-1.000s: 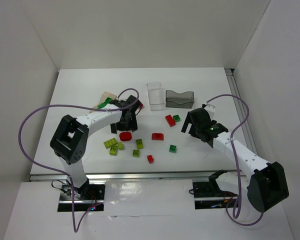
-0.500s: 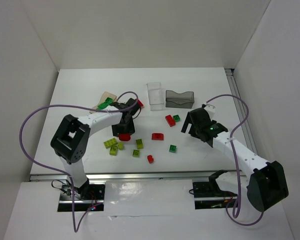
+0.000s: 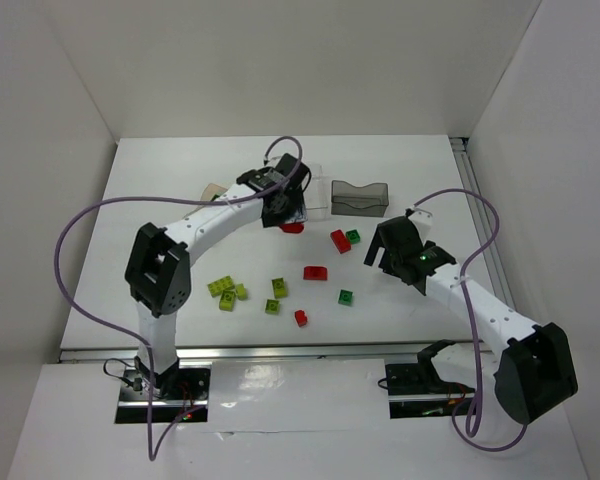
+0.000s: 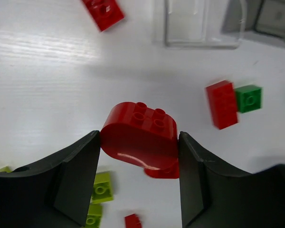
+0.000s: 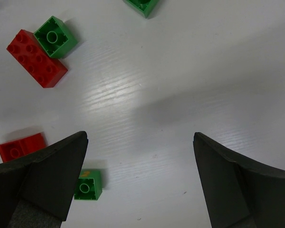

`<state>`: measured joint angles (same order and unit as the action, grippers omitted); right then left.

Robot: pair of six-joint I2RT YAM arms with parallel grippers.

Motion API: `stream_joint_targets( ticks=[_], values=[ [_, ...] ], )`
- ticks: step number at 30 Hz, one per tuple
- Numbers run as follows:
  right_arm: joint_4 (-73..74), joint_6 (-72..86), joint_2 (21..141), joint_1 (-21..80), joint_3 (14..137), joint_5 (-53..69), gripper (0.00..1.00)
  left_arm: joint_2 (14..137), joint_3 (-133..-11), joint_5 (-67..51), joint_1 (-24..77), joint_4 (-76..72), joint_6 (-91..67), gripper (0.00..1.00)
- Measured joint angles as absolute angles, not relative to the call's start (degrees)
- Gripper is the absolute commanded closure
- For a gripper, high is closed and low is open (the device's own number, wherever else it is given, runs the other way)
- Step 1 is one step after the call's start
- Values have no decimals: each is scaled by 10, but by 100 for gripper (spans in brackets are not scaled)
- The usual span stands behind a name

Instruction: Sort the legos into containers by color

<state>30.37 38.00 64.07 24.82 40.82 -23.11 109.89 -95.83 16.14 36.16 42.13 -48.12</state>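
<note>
Nothing legible here: no lettering, label, brand or number comes through in any of the three views. Closest chance is the left wrist view, right up on the red rounded brick (image 4: 140,135), but its studs are too soft to show any embossing. In the right wrist view, the studs on the long red brick (image 5: 36,58) and the small green brick (image 5: 56,36) are equally unreadable.

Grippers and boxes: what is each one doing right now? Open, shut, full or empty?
left gripper: shut on the red rounded brick.
right gripper: open, holding nothing.
clear container: open top, looks empty.
dark grey container: contents too hard to see.
long red brick: lying loose, touching a green brick.
</note>
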Motion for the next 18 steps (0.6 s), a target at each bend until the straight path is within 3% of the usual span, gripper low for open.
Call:
stream_joint_targets(
  ticks=[8,10,11,12,13,18],
  values=[
    [315,380,635,250,408,-249,0,1230,-1184,168,358,418,-472,43],
    [318,380,635,250,409,-252,0,1265,-1233,168,352,411,-465,35],
    [320,380,635,250,409,-253,0,1281,-1254,168,348,407,-462,26],
    [323,380,635,250,410,-256,0,1296,-1270,166,344,400,-458,11],
    [324,380,635,250,411,-258,0,1310,-1281,164,339,396,-451,7],
    [332,375,635,250,420,-262,0,1332,-1289,144,319,393,-446,7]
  ],
)
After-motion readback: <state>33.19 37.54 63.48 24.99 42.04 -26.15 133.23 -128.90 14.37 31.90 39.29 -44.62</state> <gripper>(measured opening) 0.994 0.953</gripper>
